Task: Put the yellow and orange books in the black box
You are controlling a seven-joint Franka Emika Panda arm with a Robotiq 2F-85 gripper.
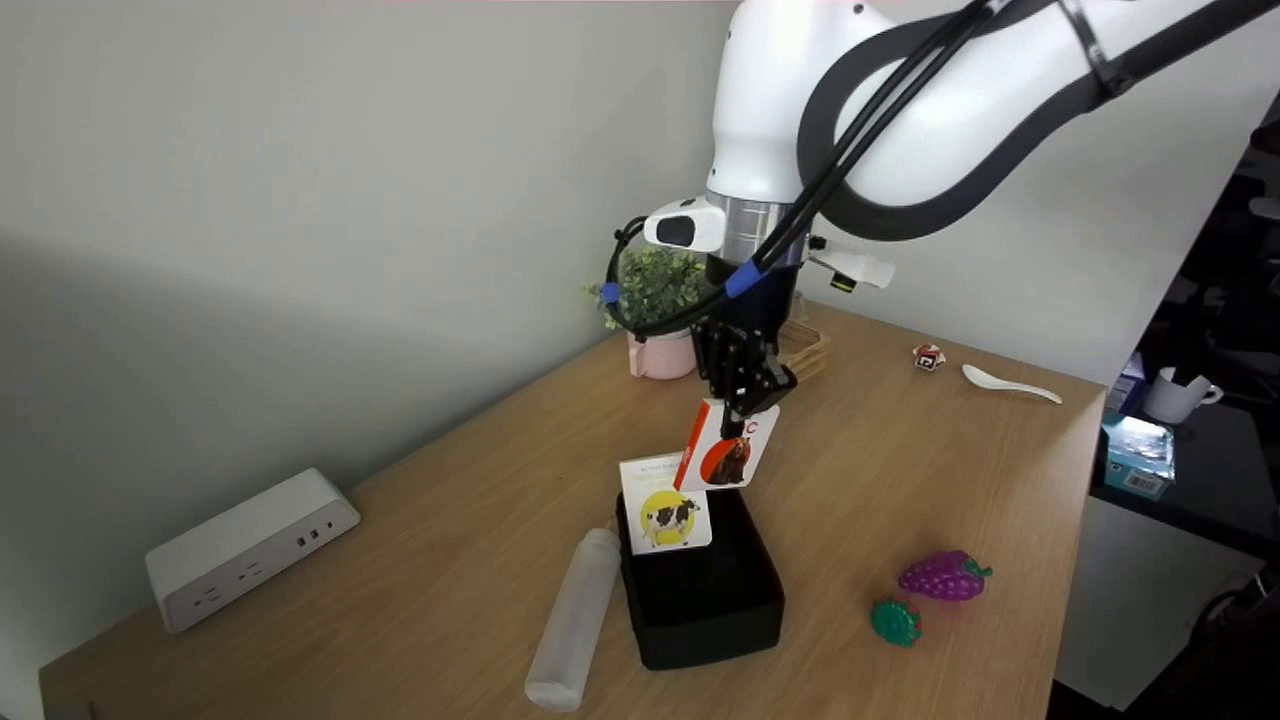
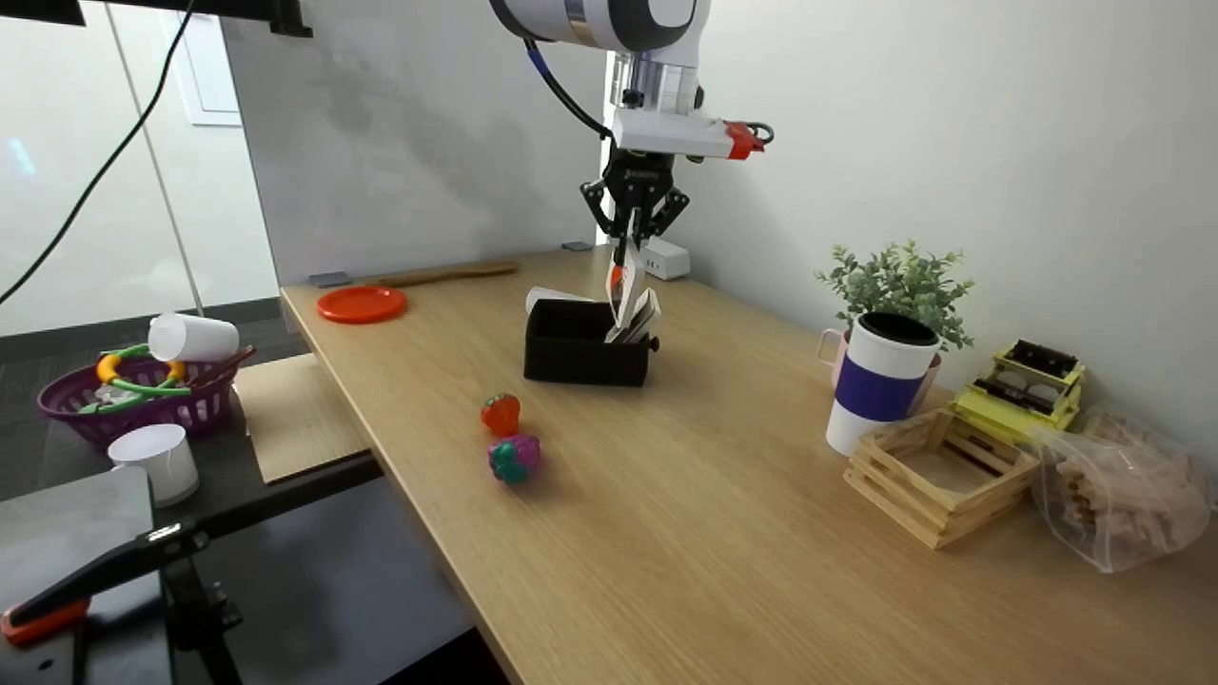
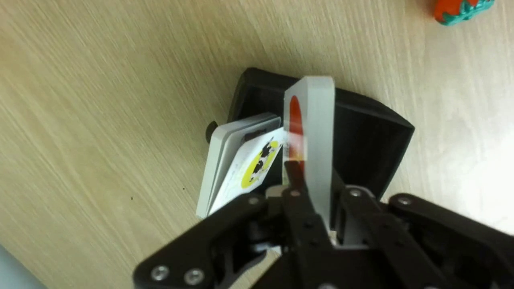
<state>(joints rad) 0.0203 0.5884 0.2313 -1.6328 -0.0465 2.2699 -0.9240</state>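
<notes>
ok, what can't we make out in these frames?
Yellow book, lower part, in an exterior view: hidden by the wall of the black box.
Gripper, far fingertip, in an exterior view: hidden behind the orange book.
Red-and-green toy, wrist view: cut off by the top edge.
Pink pot, in an exterior view: mostly hidden by the tumbler.
Small red-and-white item, in an exterior view: too small to identify.

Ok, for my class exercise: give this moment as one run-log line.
hand: shut on orange book; position: over box; yellow book: tilted, partly inside; pending: release
</notes>
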